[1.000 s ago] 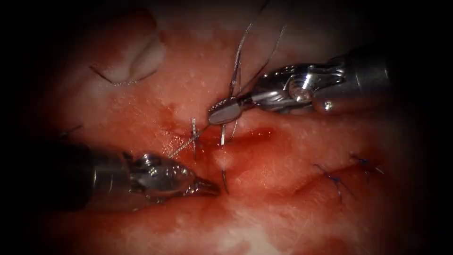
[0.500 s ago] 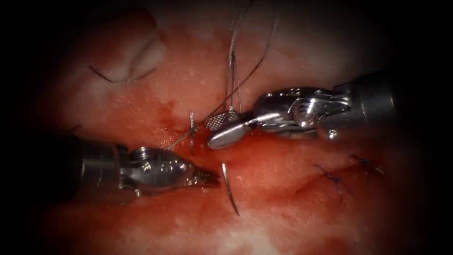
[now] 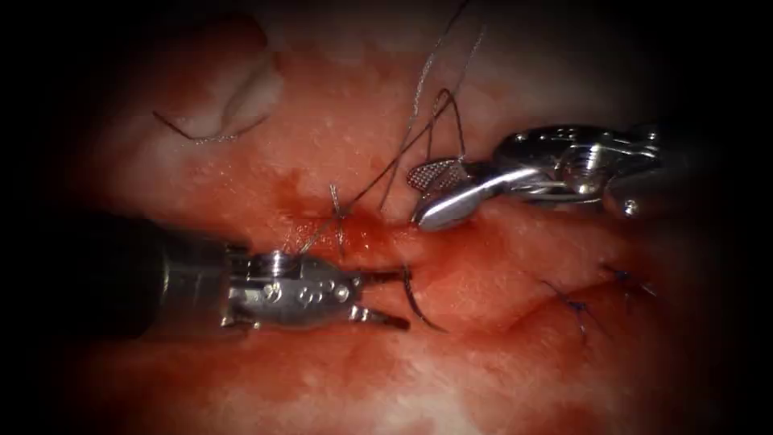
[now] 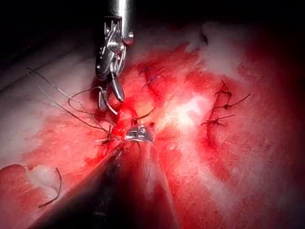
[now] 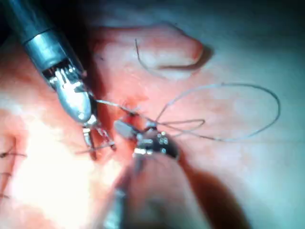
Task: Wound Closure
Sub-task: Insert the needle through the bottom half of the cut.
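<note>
Left fingers (image 3: 400,298) open beside needle (image 3: 419,302); right fingers (image 3: 431,193) parted

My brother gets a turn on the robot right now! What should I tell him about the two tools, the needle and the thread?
Left tool: jaws open, holding nothing; the needle lies just off its tips.
Right tool: jaws open, holding nothing; loose thread loops around it.
Needle: lies at the cut in the tissue; I cannot tell whether one end is in the tissue.
Thread: it runs from a spot in the tissue left of the right tool up into the loops.
Done: blue stitches sit to the right.
Left: the needle is unheld and the thread is slack.
</note>
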`<state>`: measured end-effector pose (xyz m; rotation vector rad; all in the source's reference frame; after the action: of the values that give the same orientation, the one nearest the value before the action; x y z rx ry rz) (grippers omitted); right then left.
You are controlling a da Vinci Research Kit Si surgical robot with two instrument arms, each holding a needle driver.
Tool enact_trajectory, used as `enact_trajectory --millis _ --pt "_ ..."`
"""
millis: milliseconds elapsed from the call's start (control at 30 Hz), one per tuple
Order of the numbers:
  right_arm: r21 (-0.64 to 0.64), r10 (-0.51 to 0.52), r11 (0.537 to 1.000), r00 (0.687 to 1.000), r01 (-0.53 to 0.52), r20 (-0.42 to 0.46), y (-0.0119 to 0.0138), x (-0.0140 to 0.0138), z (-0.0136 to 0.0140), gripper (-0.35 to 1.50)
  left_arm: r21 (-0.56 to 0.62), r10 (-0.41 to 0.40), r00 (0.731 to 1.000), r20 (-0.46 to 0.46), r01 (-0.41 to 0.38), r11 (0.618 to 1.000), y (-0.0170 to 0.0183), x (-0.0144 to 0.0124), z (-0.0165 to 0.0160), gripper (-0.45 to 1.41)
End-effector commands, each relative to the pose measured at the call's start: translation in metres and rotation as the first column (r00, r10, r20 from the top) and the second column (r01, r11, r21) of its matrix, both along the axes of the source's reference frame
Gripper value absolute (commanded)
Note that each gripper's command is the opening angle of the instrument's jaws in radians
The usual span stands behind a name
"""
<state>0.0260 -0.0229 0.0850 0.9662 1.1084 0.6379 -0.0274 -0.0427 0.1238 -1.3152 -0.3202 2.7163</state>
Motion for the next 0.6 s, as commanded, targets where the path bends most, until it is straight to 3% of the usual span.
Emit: enact_trajectory --millis 33,367,600 --pt "0.000 -0.004 1.000 1.000 0.004 -0.002 -0.0007 0.0003 0.0004 1.03 0.002 -0.002 1.000 0.002 0.002 1.000 -0.0001 -0.0005 0.0004 0.56" --pt "-0.006 -0.006 1.000 1.000 0.006 -0.007 -0.0002 -0.0006 0.0009 0.91 0.032 -0.008 1.000 0.006 0.007 0.999 -0.0005 0.0004 -0.0007 0.42" --pt "-0.006 -0.060 0.998 0.998 0.060 -0.032 -0.0005 -0.0006 0.0011 0.94 0.081 0.034 0.999 -0.024 -0.032 0.996 -0.0016 0.0007 -0.0017 0.37"
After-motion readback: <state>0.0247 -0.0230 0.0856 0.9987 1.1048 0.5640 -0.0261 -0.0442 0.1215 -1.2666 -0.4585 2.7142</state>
